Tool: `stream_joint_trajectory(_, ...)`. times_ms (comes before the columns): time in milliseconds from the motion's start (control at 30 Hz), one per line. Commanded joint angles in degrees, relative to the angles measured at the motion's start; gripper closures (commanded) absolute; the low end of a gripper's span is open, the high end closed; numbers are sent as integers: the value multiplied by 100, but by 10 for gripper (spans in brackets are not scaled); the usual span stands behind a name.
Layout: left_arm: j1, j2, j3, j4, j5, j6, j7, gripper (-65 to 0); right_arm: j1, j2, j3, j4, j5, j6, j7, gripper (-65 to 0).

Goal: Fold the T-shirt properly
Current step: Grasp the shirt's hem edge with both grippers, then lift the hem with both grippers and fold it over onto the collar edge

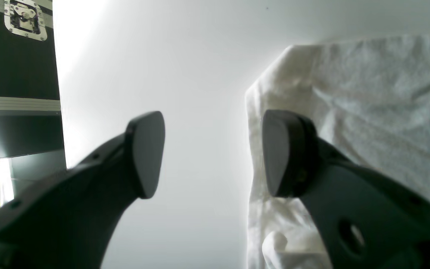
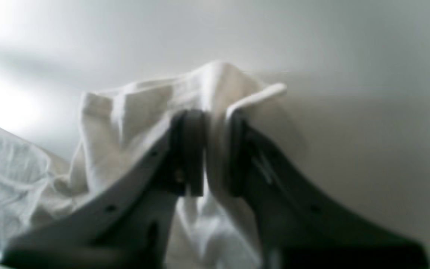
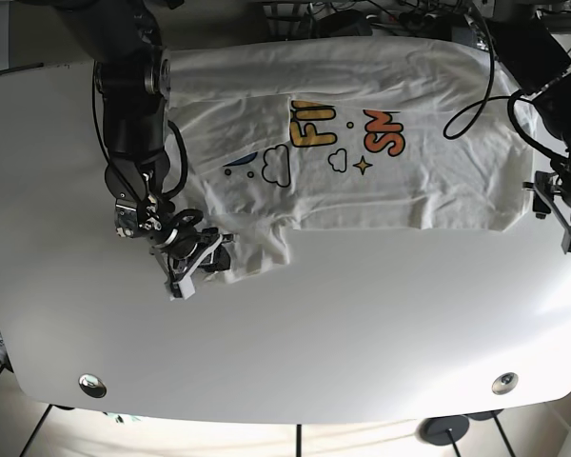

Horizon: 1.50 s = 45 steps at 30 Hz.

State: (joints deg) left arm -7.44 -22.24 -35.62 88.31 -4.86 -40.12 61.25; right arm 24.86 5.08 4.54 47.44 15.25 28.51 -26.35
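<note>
While our left gripper [image 1: 211, 153] hangs with its jaws spread wide above the white table [image 1: 185, 67], one finger overlaps the T-shirt [image 1: 368, 104] edge and a black case [image 1: 13, 74] stands at far left. From the right wrist, our right gripper [image 2: 215, 153] pinches a bunched white fold of the shirt. From the base view, the T-shirt [image 3: 362, 162] lies spread print-up across the table [image 3: 343, 333], right gripper [image 3: 202, 259] at its lower corner, left gripper [image 3: 561, 205] just beside the opposite edge.

T-shirt [image 3: 400, 181]: white, printed with yellow and orange lettering, white clouds outlined dark, a yellow star. Table [image 3: 314, 333] beneath T-shirt: plain white. Grippers: black.
</note>
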Motion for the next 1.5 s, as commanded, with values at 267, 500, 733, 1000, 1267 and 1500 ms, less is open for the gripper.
stream_joint_trajectory(267, -922, -93, 190, -2717, -54, 306, -952, -490, 138, 15, -18, 78, 10, 37, -33, -29)
stream_joint_trajectory(500, -1080, 13, 199, -3482, -54, 306, -1198, -476, 120, 24, 8, 87, 10, 37, -33, -29)
stream_joint_trajectory(733, -1080, 215, 199, -3429, -54, 12, -1233, -28, 120, 112, 26, 96, 54, 45, -33, -19)
stream_joint_trajectory(1000, -1036, 312, 190, -2699, -54, 12, -1339, 0, -249, 235, 579, 1388, 36, 63, -464, -17)
stream_joint_trajectory(1267, -737, 664, 164, -985, -54, 12, -1005, 0, -952, 261, 1204, 3805, 62, 89, -1897, -17)
stream_joint_trajectory(1500, -456, 672, 164, 8, -54, 12, -161, 0, -1761, -3, 1643, 5836, 62, 98, -3137, -17)
